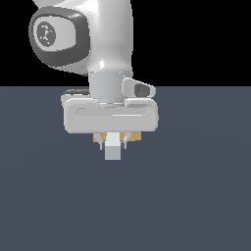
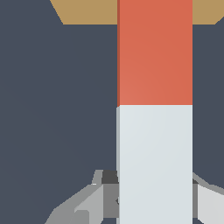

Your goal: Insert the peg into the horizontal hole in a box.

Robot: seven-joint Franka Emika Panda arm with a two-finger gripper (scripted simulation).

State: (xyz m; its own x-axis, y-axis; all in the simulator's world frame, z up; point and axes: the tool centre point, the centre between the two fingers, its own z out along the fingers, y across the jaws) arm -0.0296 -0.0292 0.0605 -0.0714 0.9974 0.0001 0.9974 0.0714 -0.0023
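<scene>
Fingers (image 2: 105, 192) clamp the peg (image 2: 155, 109) at its white end; orange end points at the box (image 2: 83, 12).

The end effector (image 1: 112, 142) hides nearly all of the box (image 1: 137, 137) in the exterior view, the wrist view's edge crops the box, and the peg (image 2: 155, 109) covers the hole.
</scene>
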